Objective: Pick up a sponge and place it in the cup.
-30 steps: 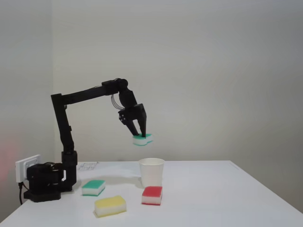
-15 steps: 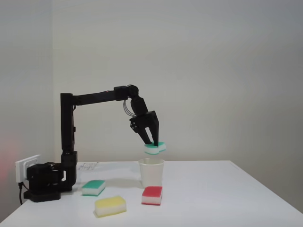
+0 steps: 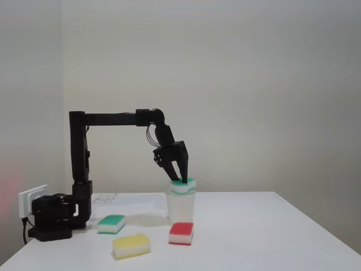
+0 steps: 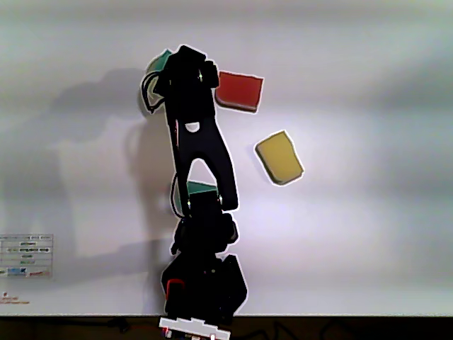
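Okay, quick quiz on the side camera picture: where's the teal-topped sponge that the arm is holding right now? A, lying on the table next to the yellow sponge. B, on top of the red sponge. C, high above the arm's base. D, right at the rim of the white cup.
D: in the fixed view the end effector grips the sponge right at the rim of the cup.

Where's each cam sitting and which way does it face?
Fixed view: table height, side-on toward the wall; whole arm from base to pincer, holding the sponge at the cup rim.
Other view: above, looking straight down; arm seen from the top, base at the bottom edge, covering most of the cup.
Shared: red sponge, yellow sponge, green sponge.
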Tool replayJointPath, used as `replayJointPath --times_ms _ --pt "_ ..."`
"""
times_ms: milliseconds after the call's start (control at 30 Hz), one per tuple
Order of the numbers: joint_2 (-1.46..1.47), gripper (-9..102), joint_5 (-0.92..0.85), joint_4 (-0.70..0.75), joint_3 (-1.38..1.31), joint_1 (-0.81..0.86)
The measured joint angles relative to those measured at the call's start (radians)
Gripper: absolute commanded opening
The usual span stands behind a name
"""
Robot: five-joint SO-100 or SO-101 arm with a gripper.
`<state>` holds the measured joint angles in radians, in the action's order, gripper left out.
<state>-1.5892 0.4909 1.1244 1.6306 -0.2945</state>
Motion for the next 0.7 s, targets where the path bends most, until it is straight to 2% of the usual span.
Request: replayJointPath --times_ms 100,533,700 --pt "-0.002 17 -0.015 -0.011 0.002 0.006" --pt "-0.002 17 -0.018 -0.011 0.002 -0.020" --pt "-0.002 25 -0.028 0.025 -0.020 -0.012"
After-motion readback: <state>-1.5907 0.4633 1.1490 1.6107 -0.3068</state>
